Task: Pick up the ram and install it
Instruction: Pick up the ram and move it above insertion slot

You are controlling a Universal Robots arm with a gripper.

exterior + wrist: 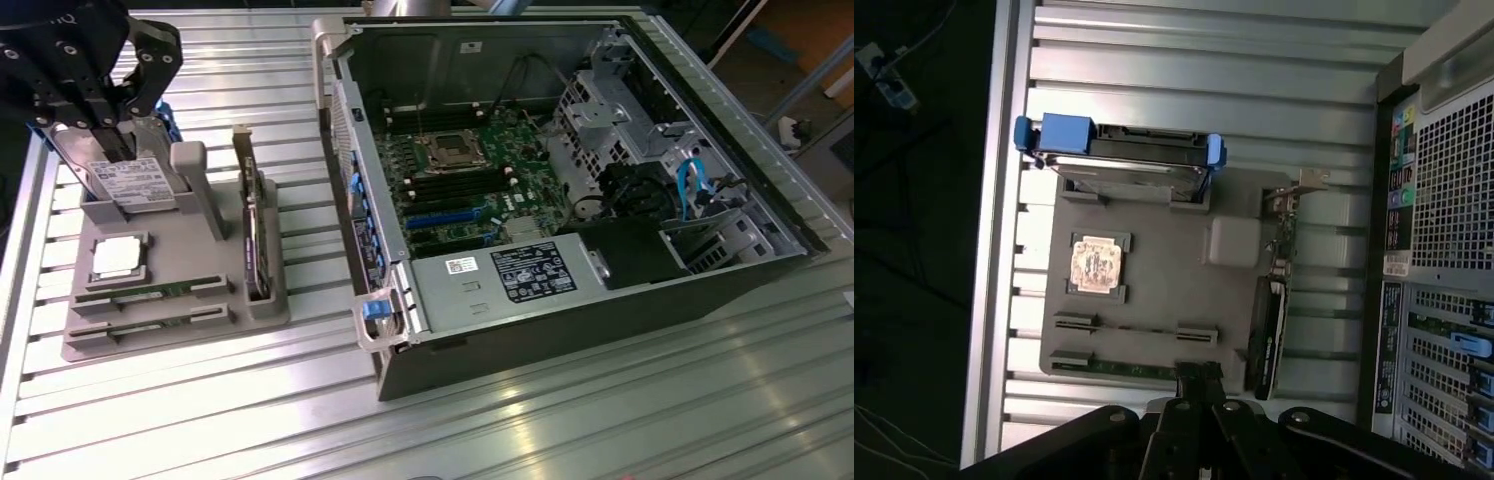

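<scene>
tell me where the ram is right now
At the exterior view's left, the ram sits in the grey holder, just in front of the square chip.

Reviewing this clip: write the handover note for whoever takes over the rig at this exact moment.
Gripper: shut, empty, hovering above the grey holder tray, touching nothing.
Ram: lying in its slot on the tray, at the end away from the hard drive.
Computer case: open, beside the tray, motherboard exposed.
Done: nothing that shows; the ram is not yet picked up.
Left: the pick-up and the install in the case.
</scene>
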